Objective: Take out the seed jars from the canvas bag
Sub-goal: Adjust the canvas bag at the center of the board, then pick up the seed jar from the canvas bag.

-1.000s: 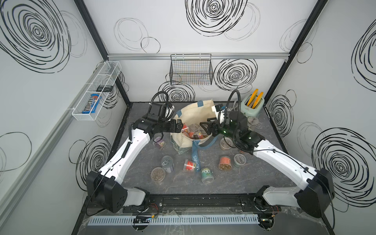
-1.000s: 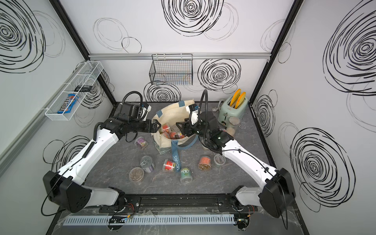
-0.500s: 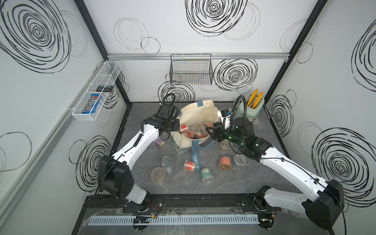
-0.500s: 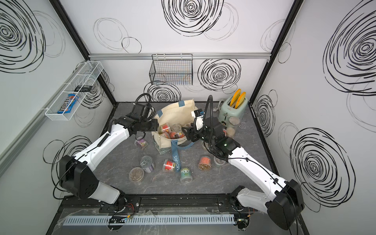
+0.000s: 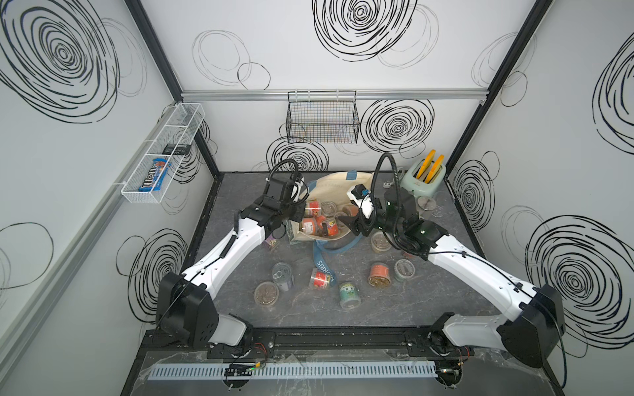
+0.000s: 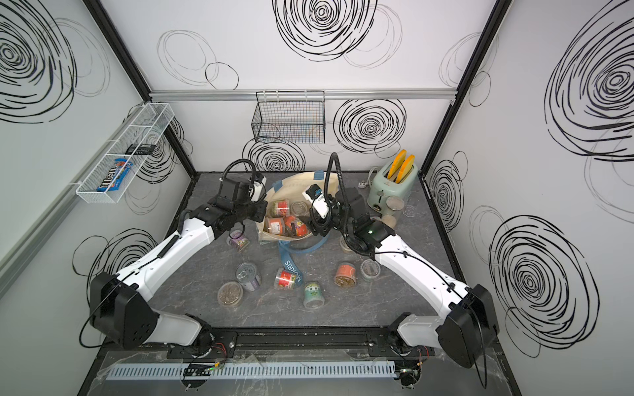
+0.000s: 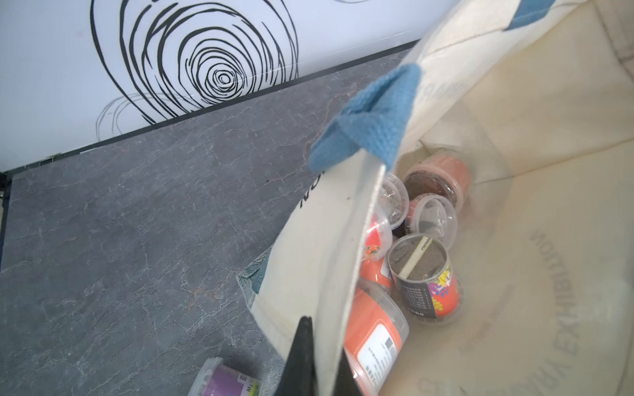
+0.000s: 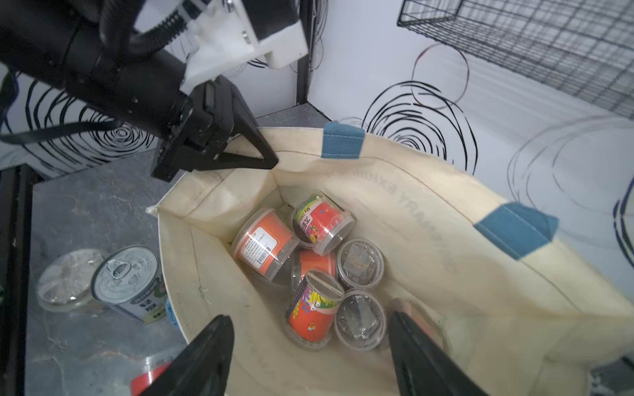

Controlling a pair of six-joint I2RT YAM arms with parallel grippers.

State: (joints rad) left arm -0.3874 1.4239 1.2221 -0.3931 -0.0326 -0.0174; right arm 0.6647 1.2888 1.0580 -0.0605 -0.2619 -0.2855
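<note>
The left gripper [image 8: 269,160] is clamped on the rim of the canvas bag [image 8: 429,219], the right gripper [image 8: 308,319] hangs with jaws wide above the bag mouth, and seed jars [image 8: 264,245] lie inside the bag, with others scattered on the table [image 5: 411,308].

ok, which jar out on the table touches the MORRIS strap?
The red-labelled seed jar, at the strap's free end; other table jars sit clear of it.
</note>
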